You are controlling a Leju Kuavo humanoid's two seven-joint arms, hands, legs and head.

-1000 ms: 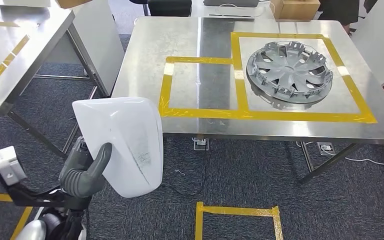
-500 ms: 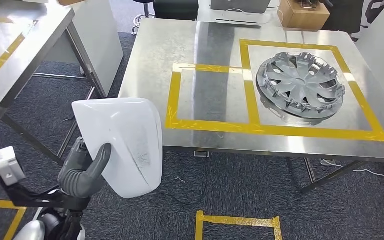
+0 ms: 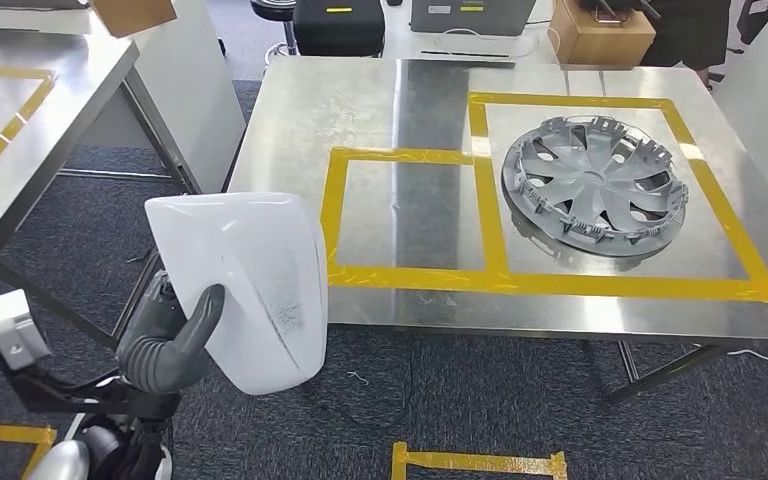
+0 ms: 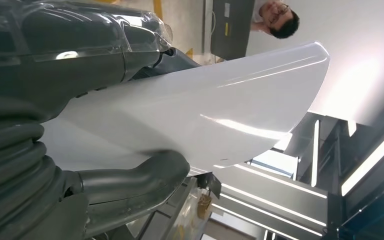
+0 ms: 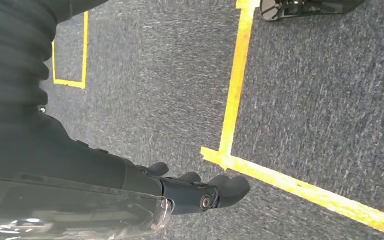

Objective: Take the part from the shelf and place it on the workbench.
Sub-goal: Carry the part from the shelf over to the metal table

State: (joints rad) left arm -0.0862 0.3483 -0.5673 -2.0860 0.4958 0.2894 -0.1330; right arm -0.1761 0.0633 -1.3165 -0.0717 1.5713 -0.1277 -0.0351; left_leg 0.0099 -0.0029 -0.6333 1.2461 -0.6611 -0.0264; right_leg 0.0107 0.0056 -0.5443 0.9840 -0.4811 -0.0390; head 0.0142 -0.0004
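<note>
My left hand [image 3: 170, 345] grips a white, smooth, curved shell part [image 3: 245, 290], held upright low at my left, short of the workbench's near edge. In the left wrist view the thumb [image 4: 130, 180] presses on the white part [image 4: 205, 115]. The steel workbench [image 3: 360, 100] stands ahead, marked with a small yellow taped rectangle [image 3: 405, 215] and a larger one holding a grey hubcap [image 3: 593, 185]. My right hand [image 5: 200, 192] hangs over the carpet with nothing in it, its fingers loosely extended.
A second steel table [image 3: 20, 120] stands at the left, with a gap of carpet between it and the workbench. A cardboard box [image 3: 600, 30] and black equipment [image 3: 338, 25] lie beyond the bench. Yellow tape [image 3: 475, 462] marks the floor. A person [image 4: 277, 17] stands nearby.
The whole picture has shifted, so the camera has moved: the workbench now sits lower and nearer in the picture. My left hand and the white part keep the same hold.
</note>
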